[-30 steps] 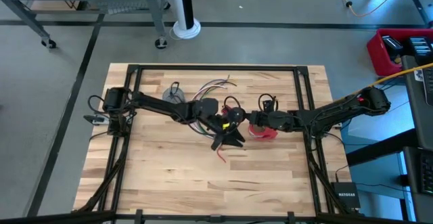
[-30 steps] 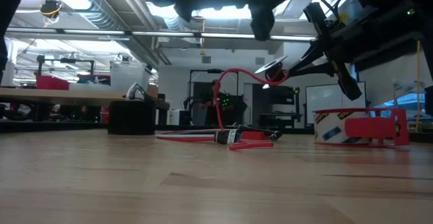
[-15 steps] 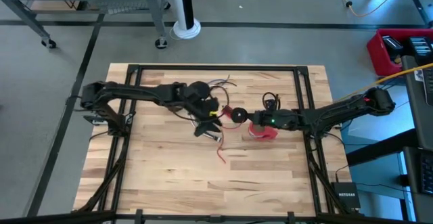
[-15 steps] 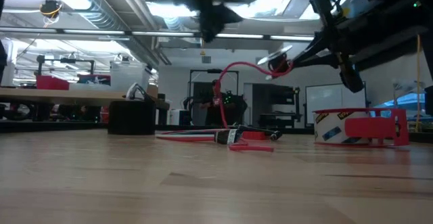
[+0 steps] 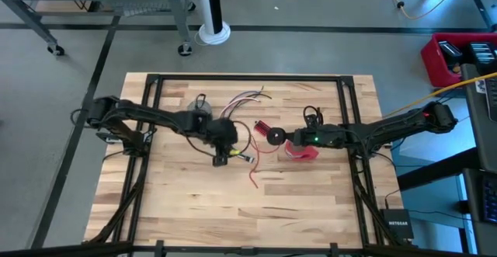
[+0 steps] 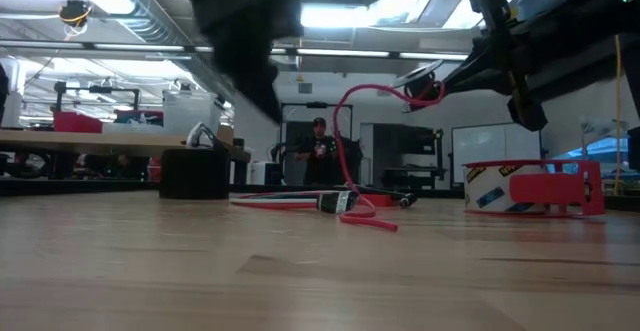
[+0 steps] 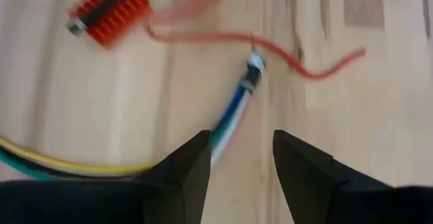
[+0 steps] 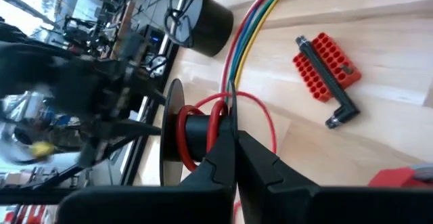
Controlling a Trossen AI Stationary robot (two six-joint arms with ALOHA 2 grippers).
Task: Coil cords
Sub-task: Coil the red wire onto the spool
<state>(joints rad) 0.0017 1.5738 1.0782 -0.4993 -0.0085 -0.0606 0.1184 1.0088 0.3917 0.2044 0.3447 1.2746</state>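
Observation:
My right gripper (image 5: 283, 137) is shut on a small black spool (image 5: 273, 135) wound with red cord, held above the table's middle. The red cord (image 6: 345, 121) hangs from the spool down to the table, where its free end (image 5: 254, 181) lies. The long bundle of coloured wires (image 5: 245, 99) lies on the table, its plug end (image 7: 252, 75) just ahead of my left gripper (image 7: 240, 173). That gripper is open, points steeply down over the bundle left of the spool (image 5: 220, 160), and touches nothing. A small grey coil with a black loop (image 5: 199, 107) stands at the far left. My right gripper pinches the spool's near disc (image 8: 233, 112) edge-on between its two fingers, coming almost level from the table's right. The spool is lifted clear of the table with its axle roughly upright. The red cord wound on it (image 8: 184, 132) trails slack down to the table.
A red tape roll (image 5: 303, 151) lies just under my right arm, by the spool. A small red ribbed block with a black rod (image 8: 325, 68) lies on the table beyond the spool. A black frame (image 5: 248, 78) borders the wooden table; the near half is bare wood.
My left gripper has drawn back from beside the spool toward the table's left and tipped from nearly level to steeply downward, ending over the bundle's plug end. The hanging red cord has swung and its end on the table has shifted a little.

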